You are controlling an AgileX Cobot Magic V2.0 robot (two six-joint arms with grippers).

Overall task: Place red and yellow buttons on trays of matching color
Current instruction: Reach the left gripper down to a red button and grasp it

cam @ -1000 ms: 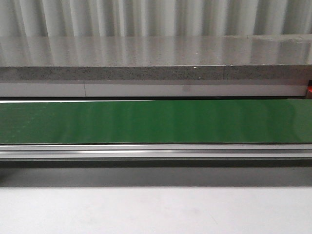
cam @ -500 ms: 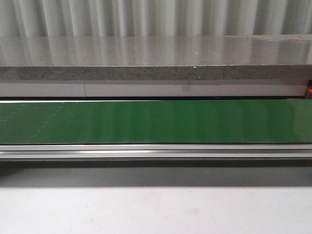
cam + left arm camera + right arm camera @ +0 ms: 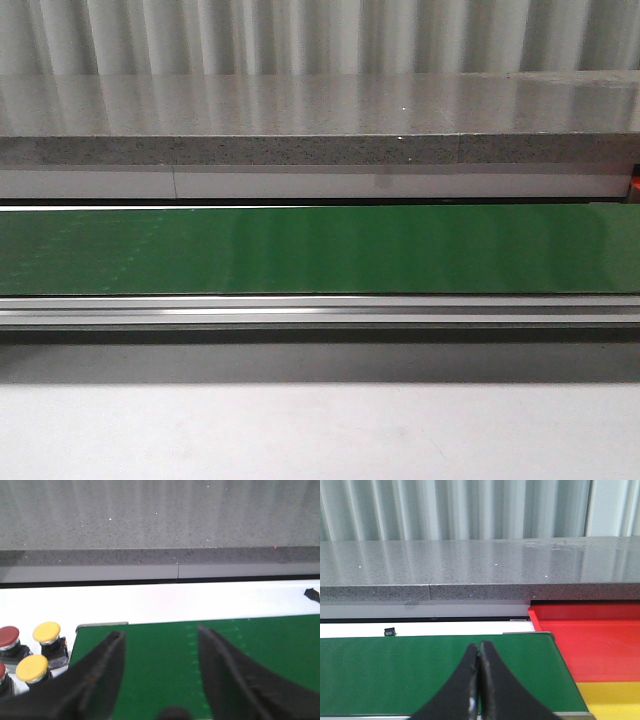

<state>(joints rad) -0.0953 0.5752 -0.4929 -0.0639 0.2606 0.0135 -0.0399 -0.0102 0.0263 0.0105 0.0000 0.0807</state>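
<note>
Nothing had visibly moved on the bare green conveyor belt [image 3: 320, 250] in the front view. Left wrist view: the left pincer [image 3: 160, 647] hung with fingers apart over the belt's left end, red buttons [image 3: 9, 636] and yellow buttons [image 3: 46, 631] clustered just beyond. They looked light, rigid and glossy; gripping the dark bases seemed safest. Right wrist view: the right pincer [image 3: 479, 652] was closed and empty beside the red tray [image 3: 600, 640] and yellow tray [image 3: 612, 696].
</note>
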